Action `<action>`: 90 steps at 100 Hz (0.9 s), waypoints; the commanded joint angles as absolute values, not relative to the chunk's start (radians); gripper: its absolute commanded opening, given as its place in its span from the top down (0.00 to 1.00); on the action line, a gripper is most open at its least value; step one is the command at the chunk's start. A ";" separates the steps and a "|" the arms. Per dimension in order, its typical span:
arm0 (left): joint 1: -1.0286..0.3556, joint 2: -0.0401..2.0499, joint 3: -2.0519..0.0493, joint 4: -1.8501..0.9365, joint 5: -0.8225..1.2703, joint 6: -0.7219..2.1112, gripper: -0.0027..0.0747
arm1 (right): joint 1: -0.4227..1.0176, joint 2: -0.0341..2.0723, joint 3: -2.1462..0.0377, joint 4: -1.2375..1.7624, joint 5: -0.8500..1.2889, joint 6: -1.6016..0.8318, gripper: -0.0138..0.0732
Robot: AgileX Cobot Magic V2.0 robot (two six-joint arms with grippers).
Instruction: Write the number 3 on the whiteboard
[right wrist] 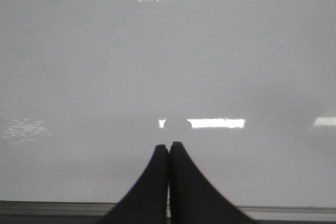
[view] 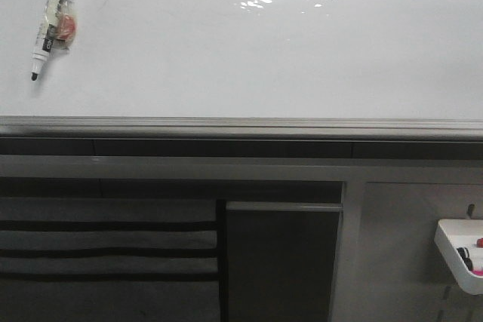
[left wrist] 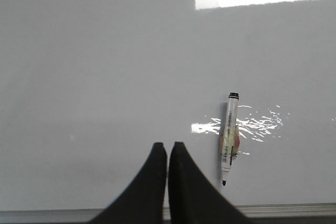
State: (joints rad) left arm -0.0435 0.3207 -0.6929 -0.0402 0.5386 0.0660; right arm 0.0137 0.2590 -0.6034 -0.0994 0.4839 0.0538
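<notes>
The whiteboard (view: 226, 58) is glossy white with light glare and a grey metal edge strip along its near side. No number 3 shows on it. An uncapped black-tipped marker (view: 53, 20) lies on the board at the far left, tip toward the near edge. It also shows in the left wrist view (left wrist: 229, 137), beside my left gripper (left wrist: 168, 146), which is shut and empty just above the board's near edge. My right gripper (right wrist: 169, 145) is shut and empty over bare board (right wrist: 168, 66). Neither gripper shows in the front view.
The grey edge strip (view: 241, 124) runs across the front view, with dark shelving below it. A small white tray (view: 460, 250) with small items hangs at the lower right, below the board.
</notes>
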 commanded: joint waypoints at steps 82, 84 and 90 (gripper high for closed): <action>-0.050 0.374 -0.728 -0.035 0.490 0.027 0.56 | 0.006 0.286 -0.640 -0.108 0.370 0.041 0.66; -0.050 0.374 -0.728 -0.035 0.490 0.027 0.51 | 0.006 0.286 -0.640 -0.108 0.372 0.041 0.61; -0.050 0.374 -0.728 -0.035 0.491 0.027 0.31 | 0.006 0.286 -0.640 -0.108 0.372 0.041 0.45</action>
